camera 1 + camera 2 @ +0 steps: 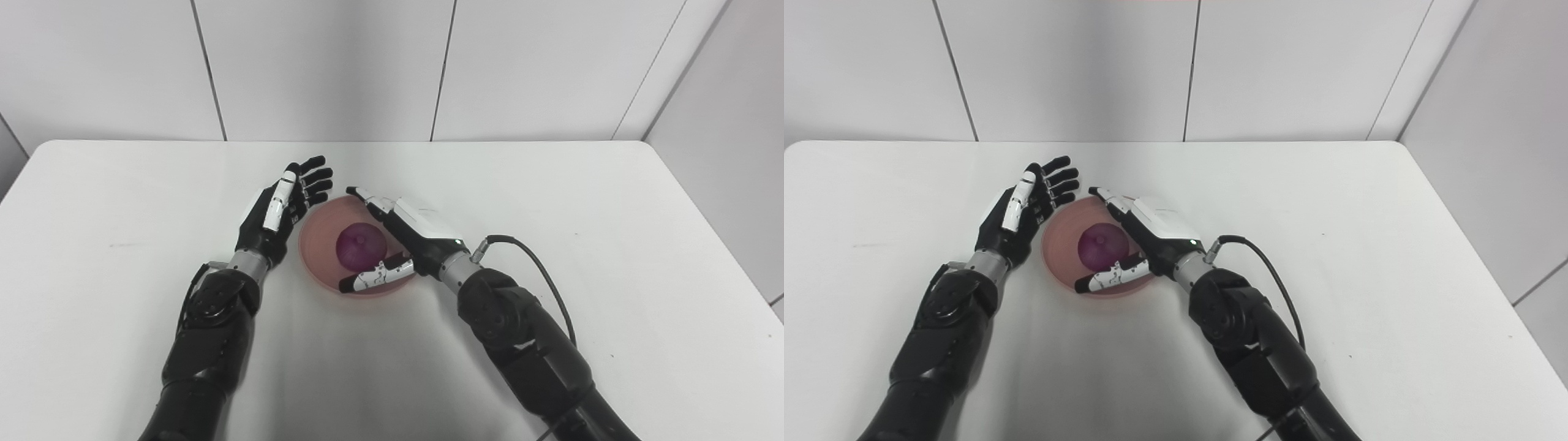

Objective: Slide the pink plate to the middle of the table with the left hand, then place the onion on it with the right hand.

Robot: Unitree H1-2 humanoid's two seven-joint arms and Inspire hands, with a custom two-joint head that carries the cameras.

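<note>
left eye view: onion (pixel 361 245) on pink plate (pixel 317 242)

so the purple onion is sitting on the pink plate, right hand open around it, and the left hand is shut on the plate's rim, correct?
Not quite. The left hand is not shut on the rim: the left eye view shows it open, fingers spread, beside the pink plate's left edge. The rest holds: the purple onion sits on the plate, with the right hand open around it.

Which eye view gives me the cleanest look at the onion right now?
Both show it almost alike. In the left eye view the onion looks slightly larger, sitting on the pink plate between the open right hand's thumb and fingers. The right eye view shows the same.
</note>
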